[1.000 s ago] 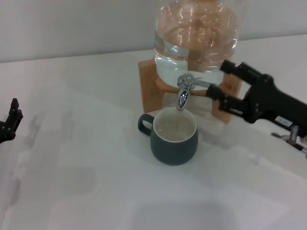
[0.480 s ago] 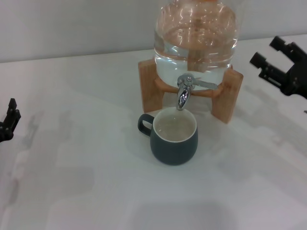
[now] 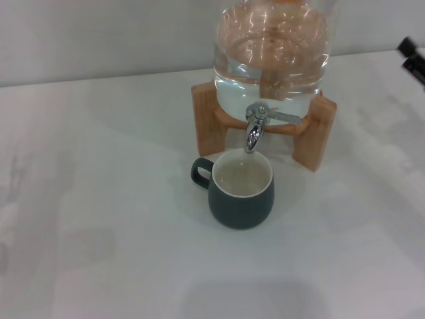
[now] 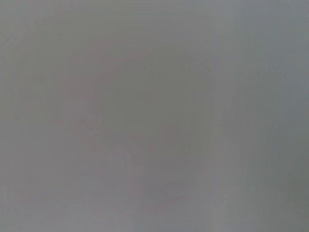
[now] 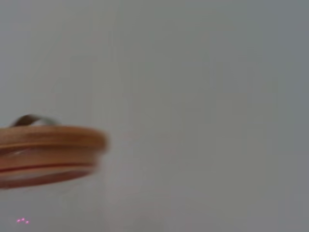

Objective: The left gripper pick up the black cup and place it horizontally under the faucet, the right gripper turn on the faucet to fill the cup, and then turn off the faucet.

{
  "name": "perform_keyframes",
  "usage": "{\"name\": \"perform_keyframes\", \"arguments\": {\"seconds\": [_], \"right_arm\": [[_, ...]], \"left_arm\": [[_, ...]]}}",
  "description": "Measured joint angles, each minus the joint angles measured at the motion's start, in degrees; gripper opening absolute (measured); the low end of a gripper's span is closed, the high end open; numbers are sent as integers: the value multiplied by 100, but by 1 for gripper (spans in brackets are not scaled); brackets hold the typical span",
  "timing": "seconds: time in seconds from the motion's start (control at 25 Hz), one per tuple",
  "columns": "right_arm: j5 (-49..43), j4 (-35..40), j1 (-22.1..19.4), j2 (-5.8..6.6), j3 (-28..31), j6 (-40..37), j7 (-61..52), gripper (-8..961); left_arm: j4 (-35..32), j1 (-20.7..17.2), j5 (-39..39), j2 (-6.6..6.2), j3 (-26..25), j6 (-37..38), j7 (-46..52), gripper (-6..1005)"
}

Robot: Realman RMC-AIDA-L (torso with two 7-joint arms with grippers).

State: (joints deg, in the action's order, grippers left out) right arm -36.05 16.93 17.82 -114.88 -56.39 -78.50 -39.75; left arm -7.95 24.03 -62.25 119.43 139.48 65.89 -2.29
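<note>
We see a white table (image 3: pixel 99 252) filling most of the head view, with a pale wall behind it. Toward the far side stands a big clear water jug (image 3: pixel 271 60), partly filled, resting on a tan wooden stand (image 3: pixel 311 133) whose two uprights flank it. From the front of the jug projects the faucet (image 3: pixel 255 129), a small chrome spigot with its spout pointing down and its thin lever lying out sideways toward the right upright of the stand; we see no stream falling from the spout. Directly under the spout, on the table just in front of the stand, sits the black cup (image 3: pixel 240 191), upright, its pale inside showing and its loop handle turned to the robot's left; whether it holds water we cannot tell for certain. Of the right gripper (image 3: pixel 413 56) we see only one dark tip at the right edge of the head view, well apart from the faucet and the cup; it holds nothing, and how far the fingers stand apart we cannot tell. The left gripper shows in no view; the left wrist view offers only a plain grey surface. The right wrist view shows a blurred round wooden lid (image 5: pixel 48 154) against a grey background.
</note>
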Motion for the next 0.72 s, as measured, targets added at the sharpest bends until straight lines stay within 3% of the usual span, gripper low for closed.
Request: {"name": "perform_keyframes", "arguments": {"seconds": [0.52,0.68,0.72], "right_arm": [[1499,-32,127,-6,961,1114,554,855],[1556,-24,140,44,1062,1483,575,855],[1531,-15,158,127,1044,1839,570,855]], "left_arm": [[226,209,-1084,-31,-9,554,0,773],[256,210,-1138,-31,-9,575,-11,773],[282,214,-1148,-29,-9,577,-57,773]]}}
